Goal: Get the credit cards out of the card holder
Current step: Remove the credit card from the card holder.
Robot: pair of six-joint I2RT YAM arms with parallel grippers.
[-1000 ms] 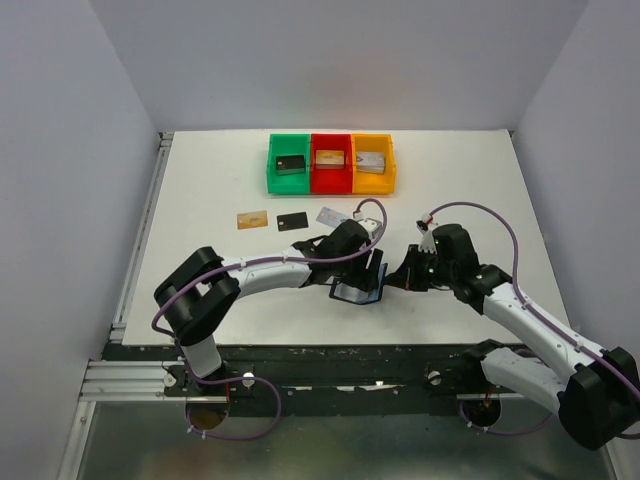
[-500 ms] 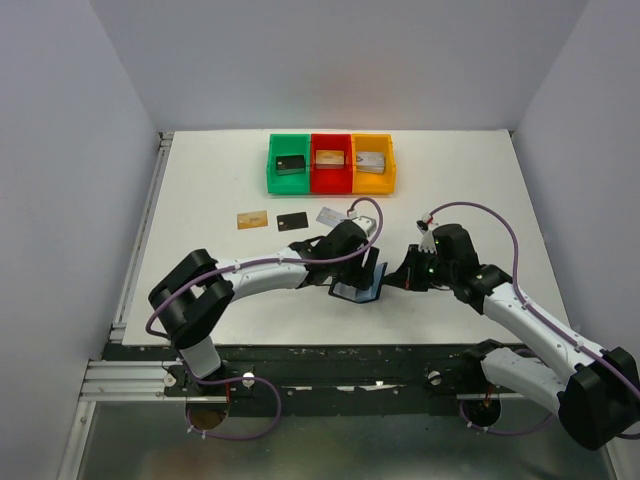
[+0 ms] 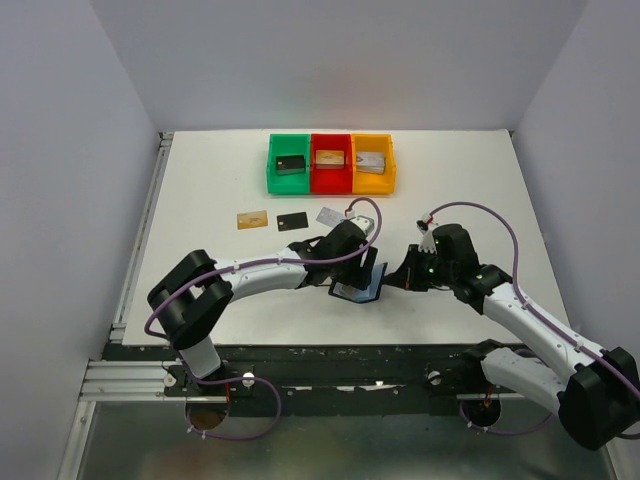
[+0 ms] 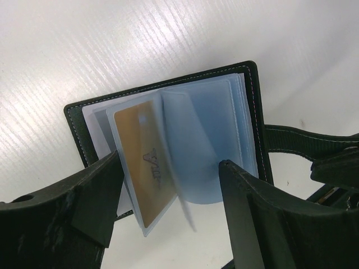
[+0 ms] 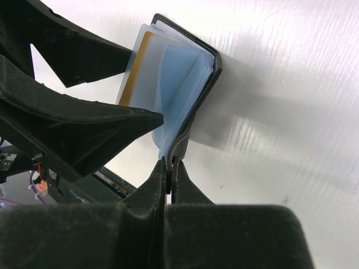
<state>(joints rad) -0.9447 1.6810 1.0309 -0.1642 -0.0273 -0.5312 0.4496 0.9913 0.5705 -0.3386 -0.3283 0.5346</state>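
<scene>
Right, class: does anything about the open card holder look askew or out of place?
One clear sleeve in the card holder curls up instead of lying flat; a gold card sits in its pocket. Nothing looks damaged.

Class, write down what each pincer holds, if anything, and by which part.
Right pincer: the card holder, pinched at one cover's edge. Left pincer: nothing; it stands open over the sleeves.

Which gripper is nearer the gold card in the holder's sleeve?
Left. The open left gripper straddles the gold card; the right gripper is shut on the card holder's cover edge, off to one side.
</scene>
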